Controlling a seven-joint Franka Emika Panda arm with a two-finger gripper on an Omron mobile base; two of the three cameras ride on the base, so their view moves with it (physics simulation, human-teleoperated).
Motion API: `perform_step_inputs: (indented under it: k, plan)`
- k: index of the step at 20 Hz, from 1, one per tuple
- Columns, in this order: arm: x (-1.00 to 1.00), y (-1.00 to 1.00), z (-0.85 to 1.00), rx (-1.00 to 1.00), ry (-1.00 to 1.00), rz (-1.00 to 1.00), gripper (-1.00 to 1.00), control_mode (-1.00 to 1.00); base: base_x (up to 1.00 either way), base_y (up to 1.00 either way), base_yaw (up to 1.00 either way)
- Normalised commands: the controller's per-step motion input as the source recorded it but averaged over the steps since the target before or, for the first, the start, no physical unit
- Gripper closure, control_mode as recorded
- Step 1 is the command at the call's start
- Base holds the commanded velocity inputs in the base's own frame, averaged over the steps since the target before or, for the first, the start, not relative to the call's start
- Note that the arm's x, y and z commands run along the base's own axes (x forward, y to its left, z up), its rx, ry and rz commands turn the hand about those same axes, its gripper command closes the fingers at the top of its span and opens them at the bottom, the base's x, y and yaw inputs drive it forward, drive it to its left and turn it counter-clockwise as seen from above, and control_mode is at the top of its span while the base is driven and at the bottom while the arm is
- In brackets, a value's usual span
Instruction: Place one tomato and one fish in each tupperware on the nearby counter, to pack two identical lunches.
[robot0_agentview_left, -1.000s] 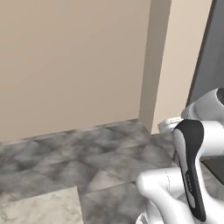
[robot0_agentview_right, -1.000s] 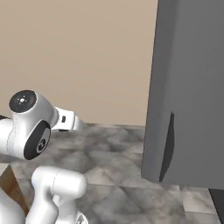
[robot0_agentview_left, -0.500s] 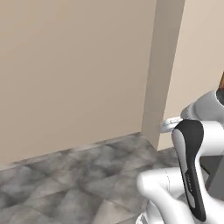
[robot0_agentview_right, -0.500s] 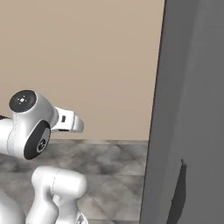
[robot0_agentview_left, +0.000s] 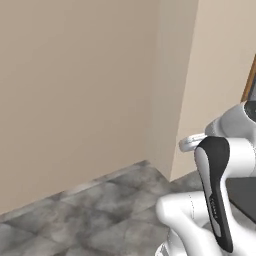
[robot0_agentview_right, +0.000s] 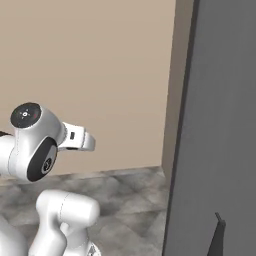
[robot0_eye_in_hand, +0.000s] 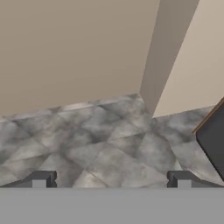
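My gripper (robot0_eye_in_hand: 111, 179) is open, its two dark fingertips (robot0_eye_in_hand: 40, 179) set wide apart with nothing between them, and it hangs over the grey marbled floor (robot0_eye_in_hand: 105, 144). My white arm (robot0_agentview_left: 215, 200) stays folded close to the base, its hand pointing at a wall corner (robot0_agentview_left: 170, 100). The counter, the tomatoes, the fish and the tupperware are out of view.
Beige walls (robot0_agentview_right: 90, 75) meet at a corner pillar straight ahead. A tall dark grey panel (robot0_agentview_right: 220, 125) with a dark handle (robot0_agentview_right: 216, 237) stands close on the right. A dark object with a wooden edge (robot0_eye_in_hand: 212, 135) shows at the right of the hand view.
The whole picture has shifted with the driving base: the walls and the grey panel are nearer and less floor shows. The arm keeps its folded pose.
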Motion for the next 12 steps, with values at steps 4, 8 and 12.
perform_step_inputs:
  k: [4,8,12]
  plan:
    - [0.00,0.00,0.00,0.00,0.00,0.00,-1.00,1.00,-0.13,-0.40,-0.30]
    - [0.00,0.00,0.00,0.00,0.00,0.00,-1.00,1.00,0.08,-0.04,-0.37]
    - [0.00,0.00,0.00,0.00,0.00,0.00,-1.00,1.00,0.64,0.40,-0.42]
